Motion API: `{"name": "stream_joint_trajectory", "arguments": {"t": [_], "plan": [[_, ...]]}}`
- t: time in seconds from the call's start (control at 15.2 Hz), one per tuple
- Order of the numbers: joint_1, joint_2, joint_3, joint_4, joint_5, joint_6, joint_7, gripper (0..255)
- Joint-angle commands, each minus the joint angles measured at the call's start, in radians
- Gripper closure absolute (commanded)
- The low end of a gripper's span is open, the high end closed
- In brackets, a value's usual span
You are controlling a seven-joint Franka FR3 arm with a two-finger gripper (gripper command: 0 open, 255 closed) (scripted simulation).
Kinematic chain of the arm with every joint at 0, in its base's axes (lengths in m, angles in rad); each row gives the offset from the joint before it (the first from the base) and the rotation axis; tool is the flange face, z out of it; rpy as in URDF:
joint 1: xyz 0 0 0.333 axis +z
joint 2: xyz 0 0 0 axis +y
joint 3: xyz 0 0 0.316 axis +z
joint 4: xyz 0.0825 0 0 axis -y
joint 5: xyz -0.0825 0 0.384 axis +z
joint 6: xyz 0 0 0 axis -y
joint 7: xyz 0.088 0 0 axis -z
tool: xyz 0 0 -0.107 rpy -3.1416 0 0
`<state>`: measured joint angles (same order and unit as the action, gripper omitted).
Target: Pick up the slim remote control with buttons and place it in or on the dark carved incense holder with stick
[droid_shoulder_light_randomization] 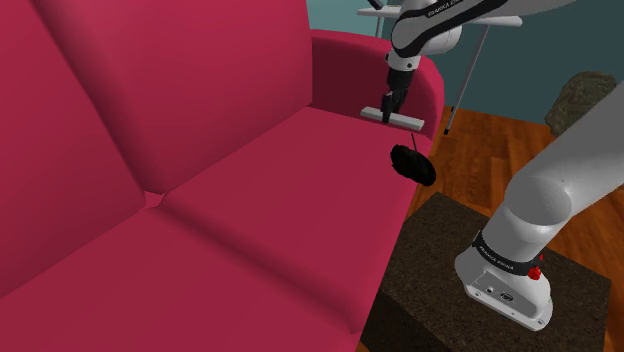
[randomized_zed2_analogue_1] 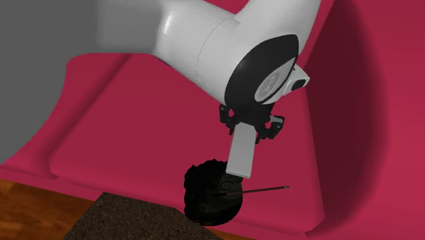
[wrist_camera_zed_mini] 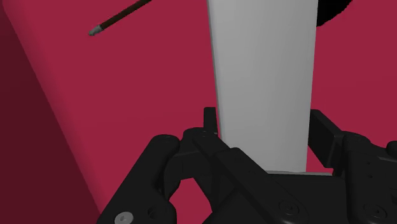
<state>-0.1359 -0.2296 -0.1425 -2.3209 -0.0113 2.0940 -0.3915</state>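
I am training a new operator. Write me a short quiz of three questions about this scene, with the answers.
1. True or false: the gripper is shut on the grey remote.
2. The black incense holder lies on: A the red sofa's seat; B the wooden floor; C the stand.
3. Does the remote touch the holder yet?
Key: 1 true. 2 A. 3 no: in the shoulder view, red seat shows between them.
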Motion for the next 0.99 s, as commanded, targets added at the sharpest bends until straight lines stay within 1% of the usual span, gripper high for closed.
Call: {"name": "stream_joint_trajectory", "arguments": {"t": [0.0,0.33,0.4,0.92], "plan": [[-0.012,-0.081,-0.007,-0.08,-0.015,0.001,-0.008,255],[-0.051,-0.28,-0.029,-0.249,-0.057,-0.029,-0.036,255],[-0.055,-0.297,-0.03,-0.261,-0.061,-0.033,-0.039,255],[-0.055,-0.244,-0.04,-0.334,-0.062,0.092,-0.043,255]]}}
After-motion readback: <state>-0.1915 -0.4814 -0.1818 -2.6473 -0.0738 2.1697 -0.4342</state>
